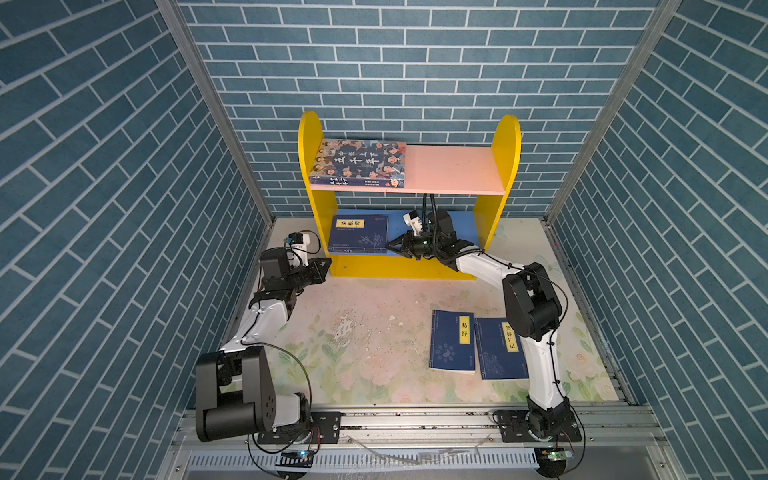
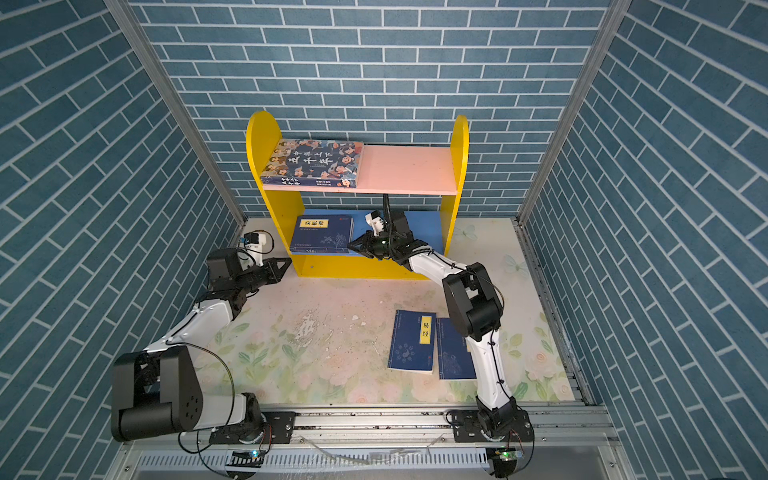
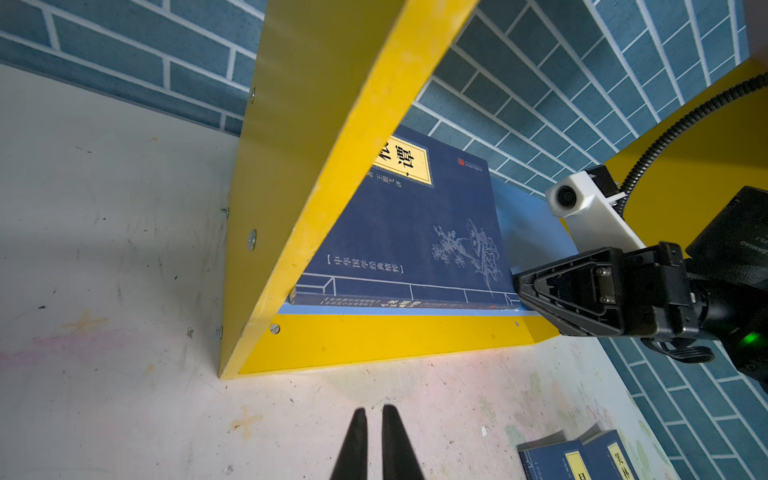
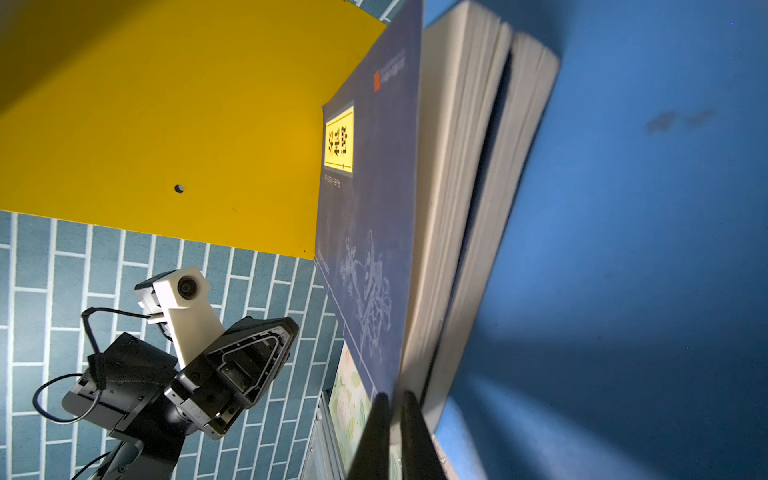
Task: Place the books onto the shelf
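Already three books sit on the shelf point(image 1: 505, 145) at 12 o'clock: cartoon book point(image 1: 358, 163) above, navy stack point(image 1: 358, 235) below. Two navy books point(image 1: 453, 340) wait at 5 o'clock. Both the left claw point(image 1: 328, 264) and right claw point(image 1: 389, 246) are closed.

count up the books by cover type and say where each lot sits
navy-blue books: 4, two stacked on the blue lower board, the lower one clear in the right wrist view, and two flat on the table, one beside the other
cartoon-face book: 1, on the pink upper board
total: 5
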`<state>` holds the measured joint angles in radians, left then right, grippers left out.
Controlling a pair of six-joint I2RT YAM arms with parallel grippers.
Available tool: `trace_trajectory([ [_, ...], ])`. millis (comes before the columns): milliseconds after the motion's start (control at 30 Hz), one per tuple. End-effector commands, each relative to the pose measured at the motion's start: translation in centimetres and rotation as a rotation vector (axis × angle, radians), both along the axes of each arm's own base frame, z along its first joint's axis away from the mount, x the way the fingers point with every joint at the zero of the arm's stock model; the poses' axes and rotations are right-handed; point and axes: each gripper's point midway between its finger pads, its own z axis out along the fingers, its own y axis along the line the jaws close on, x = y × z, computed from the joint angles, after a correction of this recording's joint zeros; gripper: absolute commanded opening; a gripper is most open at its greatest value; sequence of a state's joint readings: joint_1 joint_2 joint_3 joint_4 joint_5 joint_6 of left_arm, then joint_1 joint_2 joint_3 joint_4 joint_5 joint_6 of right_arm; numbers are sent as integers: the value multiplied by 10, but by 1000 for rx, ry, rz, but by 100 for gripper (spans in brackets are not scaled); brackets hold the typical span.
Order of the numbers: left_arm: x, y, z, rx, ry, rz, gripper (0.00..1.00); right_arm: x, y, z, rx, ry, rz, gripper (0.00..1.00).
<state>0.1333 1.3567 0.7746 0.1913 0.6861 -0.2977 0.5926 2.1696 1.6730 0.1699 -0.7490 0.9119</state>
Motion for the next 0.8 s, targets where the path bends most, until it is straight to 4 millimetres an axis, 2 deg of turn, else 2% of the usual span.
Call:
trace_trajectory([
  [0,-4,-1,7,5,-20,-15,12,4,-5,14,8,-32,-29,11],
  [200,0,0,7,14,-22,-15,12,-11,-10,26,23,-46,-20,9],
  [333,2,1,2,13,-16,-14,12,-32,-12,29,28,-48,6,9],
  [500,4,1,0,12,-11,-11,12,-51,0,28,33,-34,82,9],
  [767,2,1,-1,12,-6,-10,12,-46,19,18,46,-12,102,9],
])
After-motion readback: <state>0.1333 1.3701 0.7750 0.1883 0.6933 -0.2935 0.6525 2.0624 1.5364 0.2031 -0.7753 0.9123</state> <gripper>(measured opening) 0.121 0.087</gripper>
